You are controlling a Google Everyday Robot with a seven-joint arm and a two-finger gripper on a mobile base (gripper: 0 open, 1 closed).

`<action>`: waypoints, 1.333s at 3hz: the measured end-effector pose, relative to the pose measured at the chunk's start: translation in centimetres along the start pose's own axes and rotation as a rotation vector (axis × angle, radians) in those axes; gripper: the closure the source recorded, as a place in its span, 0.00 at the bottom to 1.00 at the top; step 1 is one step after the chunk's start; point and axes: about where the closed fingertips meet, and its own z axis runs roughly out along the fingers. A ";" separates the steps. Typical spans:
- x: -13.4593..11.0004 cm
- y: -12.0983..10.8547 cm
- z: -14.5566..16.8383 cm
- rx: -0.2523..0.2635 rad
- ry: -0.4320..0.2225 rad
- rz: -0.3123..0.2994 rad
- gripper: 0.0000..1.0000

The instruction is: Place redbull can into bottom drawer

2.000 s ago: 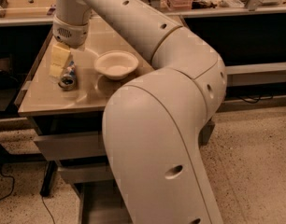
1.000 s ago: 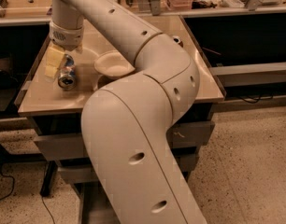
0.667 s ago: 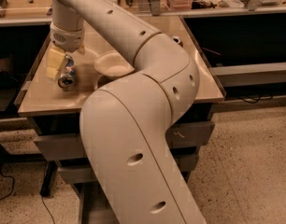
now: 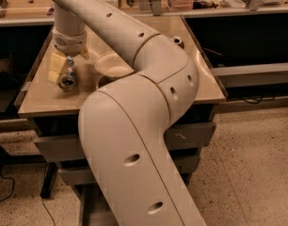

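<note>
The redbull can (image 4: 68,77) is tilted on the left part of the cabinet top, its silver top facing the camera. My gripper (image 4: 66,68) comes down on it from above, with a yellow finger pad (image 4: 54,68) against its left side, and is still open. The can sits low, at or just above the tabletop. The bottom drawer (image 4: 87,210) is pulled out below the cabinet. Only a strip of it shows left of my arm; the rest is hidden.
A cream bowl (image 4: 112,66) stands just right of the can. A gold-brown can (image 4: 177,41) stands at the back right of the cabinet top (image 4: 40,102). Two upper grey drawers (image 4: 59,147) are closed. My big arm covers the middle. Speckled floor lies to the right.
My arm's elbow has swung to the left and closer to the camera. The gripper and the can have stayed almost in the same spot by the bowl.
</note>
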 end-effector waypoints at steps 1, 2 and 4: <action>0.0 0.0 1.3 -0.027 0.013 0.015 0.00; -0.1 0.0 1.4 -0.027 0.014 0.015 0.18; -0.1 0.0 1.4 -0.027 0.014 0.015 0.64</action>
